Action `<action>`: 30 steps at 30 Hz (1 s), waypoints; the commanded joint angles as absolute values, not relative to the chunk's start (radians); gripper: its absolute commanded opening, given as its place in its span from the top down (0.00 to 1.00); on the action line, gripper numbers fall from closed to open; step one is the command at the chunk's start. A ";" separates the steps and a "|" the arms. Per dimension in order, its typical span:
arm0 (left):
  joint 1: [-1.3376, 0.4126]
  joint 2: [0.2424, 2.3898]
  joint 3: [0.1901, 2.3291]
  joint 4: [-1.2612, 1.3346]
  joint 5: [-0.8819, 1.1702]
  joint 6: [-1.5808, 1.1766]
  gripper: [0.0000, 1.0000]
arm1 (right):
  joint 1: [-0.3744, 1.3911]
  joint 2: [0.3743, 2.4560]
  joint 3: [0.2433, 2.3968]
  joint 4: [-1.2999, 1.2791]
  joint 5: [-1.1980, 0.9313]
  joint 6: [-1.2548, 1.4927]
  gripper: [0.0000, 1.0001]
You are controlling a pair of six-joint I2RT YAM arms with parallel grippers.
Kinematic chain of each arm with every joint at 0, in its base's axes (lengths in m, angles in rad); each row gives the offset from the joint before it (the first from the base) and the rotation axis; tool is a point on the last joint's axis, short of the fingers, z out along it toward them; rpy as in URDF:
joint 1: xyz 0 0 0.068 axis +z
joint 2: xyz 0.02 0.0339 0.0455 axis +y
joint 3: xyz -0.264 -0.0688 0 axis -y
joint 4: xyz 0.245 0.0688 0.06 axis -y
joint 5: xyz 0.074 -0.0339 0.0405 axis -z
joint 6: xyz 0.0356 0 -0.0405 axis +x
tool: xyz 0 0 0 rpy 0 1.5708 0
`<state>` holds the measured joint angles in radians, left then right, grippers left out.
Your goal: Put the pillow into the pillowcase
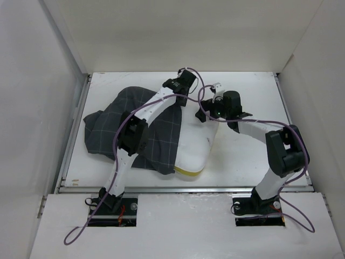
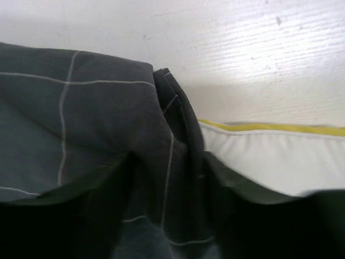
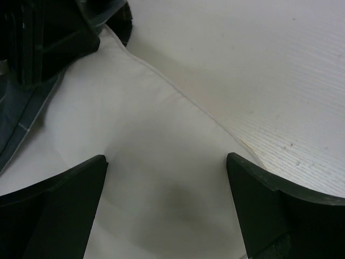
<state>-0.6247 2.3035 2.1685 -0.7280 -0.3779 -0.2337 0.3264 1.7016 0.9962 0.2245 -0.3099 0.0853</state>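
Right wrist: right hand splayed over pillow; left hand (at pillowcase) grip unclear.

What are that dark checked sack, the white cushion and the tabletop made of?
The pillowcase looks like thin matte woven cloth: it folds and bunches softly, and its pale grid may be woven or printed. The pillow seems to be smooth white fabric over soft stuffing, plump, with yellow piping. The table looks like hard white-painted board, perhaps wood, with faint grain lines.
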 commanded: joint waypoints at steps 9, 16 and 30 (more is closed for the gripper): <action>-0.626 2.272 2.261 -0.710 -0.377 -0.186 1.00 | 0.363 1.822 1.135 0.233 -0.660 -0.028 0.03; -0.647 2.191 2.272 -0.664 -0.266 -0.146 1.00 | 0.402 1.884 1.158 0.315 -0.710 -0.012 1.00; -0.957 1.893 2.320 -0.592 -0.052 -0.065 1.00 | 0.411 1.451 0.852 0.908 -0.694 0.265 1.00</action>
